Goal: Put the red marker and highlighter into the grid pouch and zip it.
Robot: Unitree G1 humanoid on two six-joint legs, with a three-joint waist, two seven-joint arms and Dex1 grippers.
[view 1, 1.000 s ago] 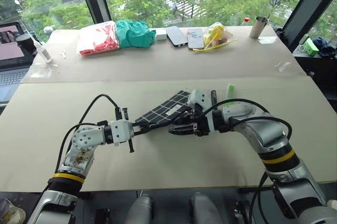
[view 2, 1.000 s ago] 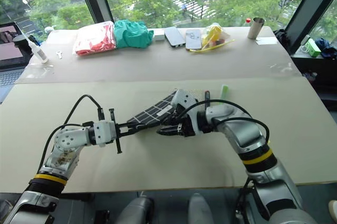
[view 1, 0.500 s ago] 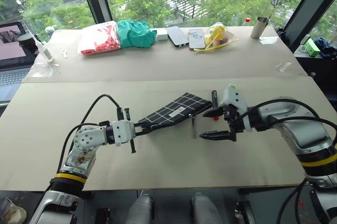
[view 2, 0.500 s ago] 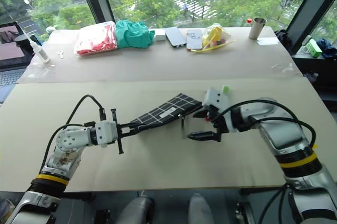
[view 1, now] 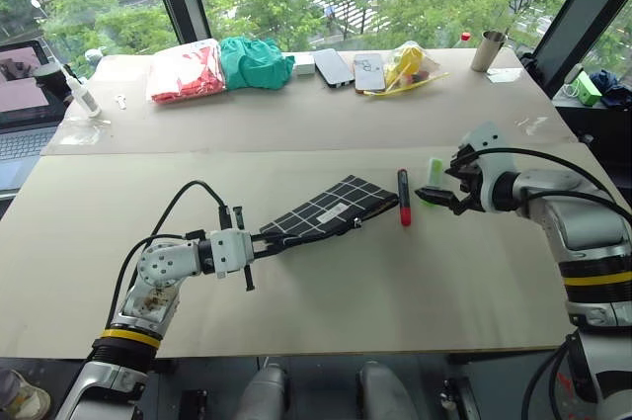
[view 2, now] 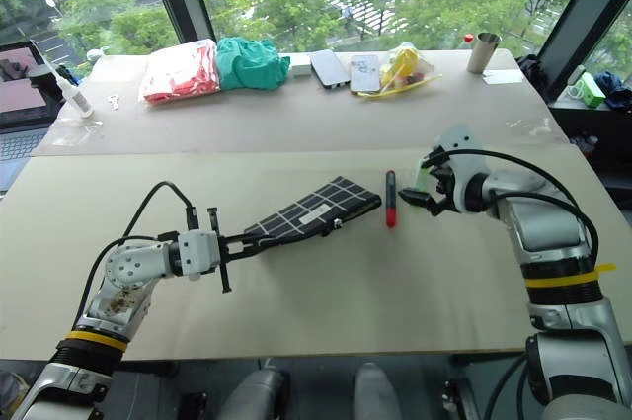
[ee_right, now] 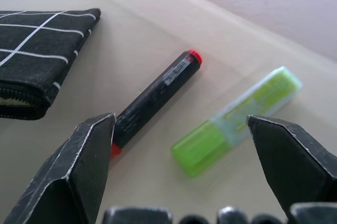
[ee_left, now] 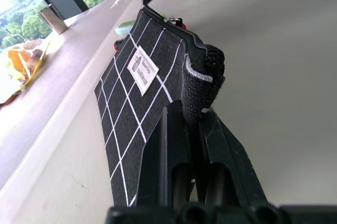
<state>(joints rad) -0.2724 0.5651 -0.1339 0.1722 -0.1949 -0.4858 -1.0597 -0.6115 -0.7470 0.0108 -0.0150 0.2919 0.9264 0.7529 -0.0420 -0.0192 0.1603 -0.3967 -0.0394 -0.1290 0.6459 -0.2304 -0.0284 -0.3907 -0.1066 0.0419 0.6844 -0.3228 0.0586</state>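
The grid pouch (view 1: 324,210), black with white lines and a small white label, lies mid-table with its near-left corner lifted. My left gripper (view 1: 263,240) is shut on that corner; in the left wrist view its fingers (ee_left: 174,129) pinch the fabric edge of the pouch (ee_left: 138,76). Just right of the pouch lies the red marker (view 1: 403,199), black with a red end. The neon-green highlighter (ee_right: 235,120) lies beside the marker (ee_right: 154,96). My right gripper (view 1: 440,187) hovers open just above the highlighter (view 1: 432,167), holding nothing.
Along the far table edge sit a red bag (view 1: 184,71), a green cloth (view 1: 254,61), two phones (view 1: 348,69), a yellow plastic bag (view 1: 406,66) and a metal cup (view 1: 485,50). A laptop (view 1: 20,109) and a small bottle (view 1: 79,94) stand at the far left.
My right gripper let go at the pouch's mouth, opened wide and swung right to above the highlighter. The pouch's free end dropped flatter. The left gripper kept its hold.
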